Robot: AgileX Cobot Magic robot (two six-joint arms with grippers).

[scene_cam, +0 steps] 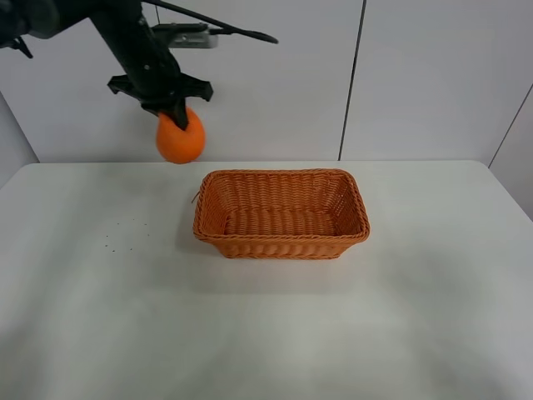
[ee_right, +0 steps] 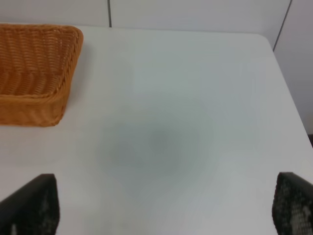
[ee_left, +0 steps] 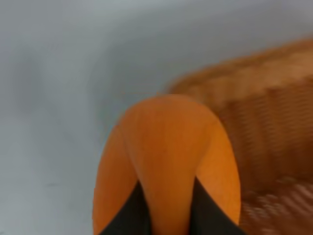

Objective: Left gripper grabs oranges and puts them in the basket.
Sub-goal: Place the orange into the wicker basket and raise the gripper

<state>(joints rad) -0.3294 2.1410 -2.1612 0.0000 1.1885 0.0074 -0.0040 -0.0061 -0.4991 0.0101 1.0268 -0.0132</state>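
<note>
My left gripper (scene_cam: 177,117) is shut on the orange (scene_cam: 180,140) and holds it high above the table, to the left of and behind the basket (scene_cam: 281,215). The left wrist view shows the orange (ee_left: 168,156) up close between two black fingertips (ee_left: 129,215), with the blurred wicker basket (ee_left: 264,112) beyond it. The basket is empty and stands in the middle of the white table (scene_cam: 100,283). My right gripper (ee_right: 161,205) is open over bare table, its two black fingers (ee_right: 32,205) wide apart; the basket's corner (ee_right: 34,68) shows off to one side.
A few small dark specks (scene_cam: 121,233) lie on the table left of the basket. Grey wall panels (scene_cam: 416,75) stand behind the table's far edge.
</note>
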